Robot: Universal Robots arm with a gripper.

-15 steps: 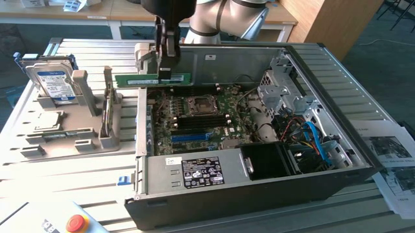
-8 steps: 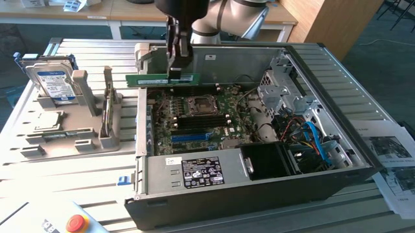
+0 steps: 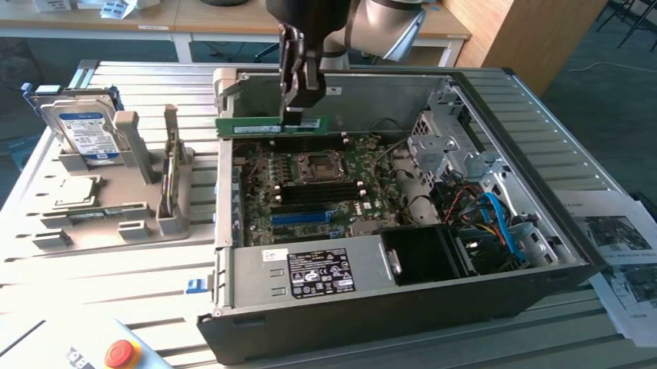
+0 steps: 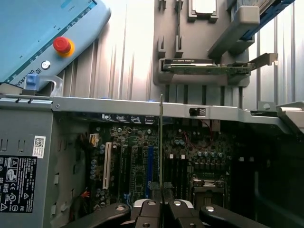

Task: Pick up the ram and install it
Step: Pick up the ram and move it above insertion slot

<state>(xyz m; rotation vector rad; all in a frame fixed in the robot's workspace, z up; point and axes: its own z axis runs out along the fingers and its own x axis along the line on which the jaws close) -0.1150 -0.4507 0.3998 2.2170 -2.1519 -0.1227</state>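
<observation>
My gripper hangs over the open computer case, shut on the ram. The ram is a thin green stick with a white label, held level on its long edge above the motherboard's far side. Most of the stick pokes out toward the exterior view's left. In the wrist view the ram appears edge-on as a thin line rising from between my fingertips. Below it lie the dark memory slots and a blue slot strip beside the processor socket.
A grey fixture at the exterior view's left carries a hard drive and a silver processor chip. The power supply, a black fan duct and cables crowd the case's near side. A pendant with a red stop button lies nearby.
</observation>
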